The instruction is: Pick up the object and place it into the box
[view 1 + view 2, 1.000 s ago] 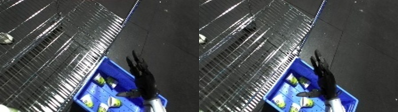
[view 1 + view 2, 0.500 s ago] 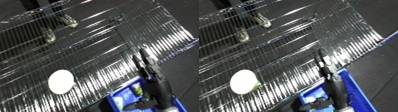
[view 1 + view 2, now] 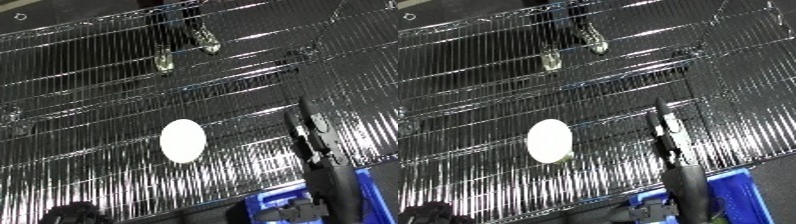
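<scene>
1. The pale, round, flattish object (image 3: 183, 140) lies on the wire-grid shelf (image 3: 89, 100), well left of the right hand (image 3: 313, 136).
2. That black hand's fingers look straight, holding nothing.
3. Sweep left, approach from above; blue plastic bin (image 3: 373, 195) waits lower right.

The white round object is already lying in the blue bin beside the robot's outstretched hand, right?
Not quite. The white round object lies on the wire shelf, not in the blue bin. The left eye view shows it there, to the left of the outstretched right hand.
</scene>
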{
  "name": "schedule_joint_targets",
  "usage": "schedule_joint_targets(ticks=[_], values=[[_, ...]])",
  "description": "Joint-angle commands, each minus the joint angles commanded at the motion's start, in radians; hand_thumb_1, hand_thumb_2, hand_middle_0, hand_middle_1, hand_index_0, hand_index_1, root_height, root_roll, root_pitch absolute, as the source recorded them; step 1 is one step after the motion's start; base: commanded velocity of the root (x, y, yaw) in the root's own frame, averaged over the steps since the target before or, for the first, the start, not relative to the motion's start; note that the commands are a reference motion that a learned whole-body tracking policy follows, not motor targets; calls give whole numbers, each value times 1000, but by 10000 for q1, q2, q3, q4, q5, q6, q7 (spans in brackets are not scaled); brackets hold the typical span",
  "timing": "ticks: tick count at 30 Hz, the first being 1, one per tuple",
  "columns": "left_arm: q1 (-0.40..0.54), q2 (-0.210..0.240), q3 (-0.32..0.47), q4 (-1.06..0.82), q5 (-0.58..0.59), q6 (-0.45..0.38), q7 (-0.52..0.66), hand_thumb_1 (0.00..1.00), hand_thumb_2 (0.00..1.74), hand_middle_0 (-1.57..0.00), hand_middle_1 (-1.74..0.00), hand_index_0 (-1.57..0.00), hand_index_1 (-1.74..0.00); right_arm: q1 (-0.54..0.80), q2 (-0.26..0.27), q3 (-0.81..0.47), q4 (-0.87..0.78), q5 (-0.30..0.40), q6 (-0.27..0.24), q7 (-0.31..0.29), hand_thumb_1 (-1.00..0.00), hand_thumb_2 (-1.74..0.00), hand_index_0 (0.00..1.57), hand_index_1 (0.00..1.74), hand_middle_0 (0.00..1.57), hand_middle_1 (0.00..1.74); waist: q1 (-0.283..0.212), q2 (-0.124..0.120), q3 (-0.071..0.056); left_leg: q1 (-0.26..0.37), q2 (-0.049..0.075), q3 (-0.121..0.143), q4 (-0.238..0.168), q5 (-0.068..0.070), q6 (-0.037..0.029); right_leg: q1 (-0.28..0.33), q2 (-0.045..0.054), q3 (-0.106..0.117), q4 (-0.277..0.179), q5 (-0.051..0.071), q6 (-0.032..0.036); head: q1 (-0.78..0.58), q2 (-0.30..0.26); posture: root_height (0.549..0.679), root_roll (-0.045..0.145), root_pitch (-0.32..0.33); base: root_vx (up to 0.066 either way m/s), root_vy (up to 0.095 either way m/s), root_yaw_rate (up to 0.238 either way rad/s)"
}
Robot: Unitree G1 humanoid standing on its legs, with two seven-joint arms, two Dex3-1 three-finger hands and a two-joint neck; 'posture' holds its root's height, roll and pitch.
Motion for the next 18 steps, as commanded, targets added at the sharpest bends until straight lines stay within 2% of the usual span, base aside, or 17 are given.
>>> schedule_joint_targets(ticks=[11,14,18], values=[[-216,-113,-316,65,173,-145,142,1000,1740,-1570,-1740,-1570,-1740,-604,54,583,503,-35,236,-99,0,0,0,0,0,0,275,-43,0,-434,-54,-27,468,-119,28,-239,-95,-185,251,-58,-33,-82,17,643,53,64,8,12,75],[-286,-112,-367,91,206,-238,191,1000,1740,-1570,-1740,-1570,-1740,-852,69,690,640,-111,260,-210,0,0,0,0,0,0,332,-25,0,-741,-100,-13,721,-197,61,-517,-100,-220,473,-91,-56,-36,237,640,51,75,-24,25,73],[-351,-77,-429,12,291,-343,267,1000,1740,-1570,-1740,-1570,-1740,-1101,21,751,639,-220,208,-406,0,0,0,0,0,0,375,1,0,-1308,-176,40,1209,-375,129,-1090,-84,-256,978,-190,-89,163,564,633,45,97,-59,19,66]])
